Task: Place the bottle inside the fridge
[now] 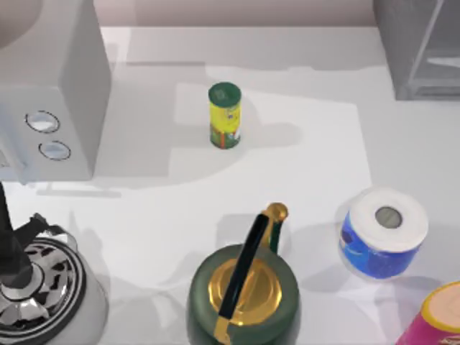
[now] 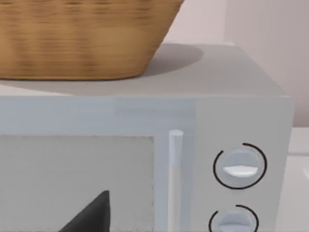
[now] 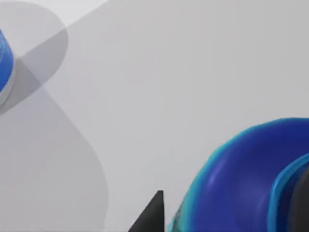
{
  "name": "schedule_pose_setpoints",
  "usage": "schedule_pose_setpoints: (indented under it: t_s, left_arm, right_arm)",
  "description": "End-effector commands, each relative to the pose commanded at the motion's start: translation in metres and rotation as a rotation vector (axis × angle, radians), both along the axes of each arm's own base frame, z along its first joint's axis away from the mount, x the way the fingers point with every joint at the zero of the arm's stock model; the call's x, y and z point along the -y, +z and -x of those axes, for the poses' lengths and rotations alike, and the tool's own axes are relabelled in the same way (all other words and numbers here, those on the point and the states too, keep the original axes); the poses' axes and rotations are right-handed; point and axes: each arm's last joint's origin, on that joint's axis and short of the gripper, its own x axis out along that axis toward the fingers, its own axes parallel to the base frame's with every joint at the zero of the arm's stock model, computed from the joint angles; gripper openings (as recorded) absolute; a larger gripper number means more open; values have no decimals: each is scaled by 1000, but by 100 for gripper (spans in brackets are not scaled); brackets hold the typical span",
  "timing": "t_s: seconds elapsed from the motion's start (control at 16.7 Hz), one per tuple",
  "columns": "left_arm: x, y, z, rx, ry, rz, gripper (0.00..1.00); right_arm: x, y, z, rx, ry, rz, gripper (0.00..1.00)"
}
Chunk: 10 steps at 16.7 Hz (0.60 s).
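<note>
While blurred, right gripper (image 3: 166,212) touches blue.

The top view looks down at a slant on the tabletop (image 1: 302,144). The left wrist camera faces the dialled box (image 2: 241,116) closely, level. The right wrist camera hangs close over bare tabletop.

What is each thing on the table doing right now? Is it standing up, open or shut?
fridge: standing at the table's far right corner; door state can't be told.
microwave: door shut, a basket resting on top.
yellow-green canister: upright, green lid on.
paper roll: standing on end, blue wrapper on.
green kettle: upright, gold lid on, handle up.
pink container: tilted, at the near right edge.
</note>
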Motion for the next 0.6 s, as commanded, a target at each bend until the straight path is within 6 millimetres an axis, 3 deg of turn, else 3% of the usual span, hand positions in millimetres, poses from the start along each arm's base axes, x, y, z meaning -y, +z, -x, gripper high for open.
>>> schedule_pose_setpoints:
  t_s: [0.24, 0.54, 0.6]
  left_arm:
    - [0, 0, 0, 0, 0, 0, 100]
    - [0, 0, 0, 0, 0, 0, 100]
    - [0, 0, 0, 0, 0, 0, 100]
  right_arm:
    - [28, 19, 6, 28, -13, -8, 1]
    - [32, 23, 7, 38, -16, -9, 1]
    - [-4, 11, 6, -19, 80, -49, 1]
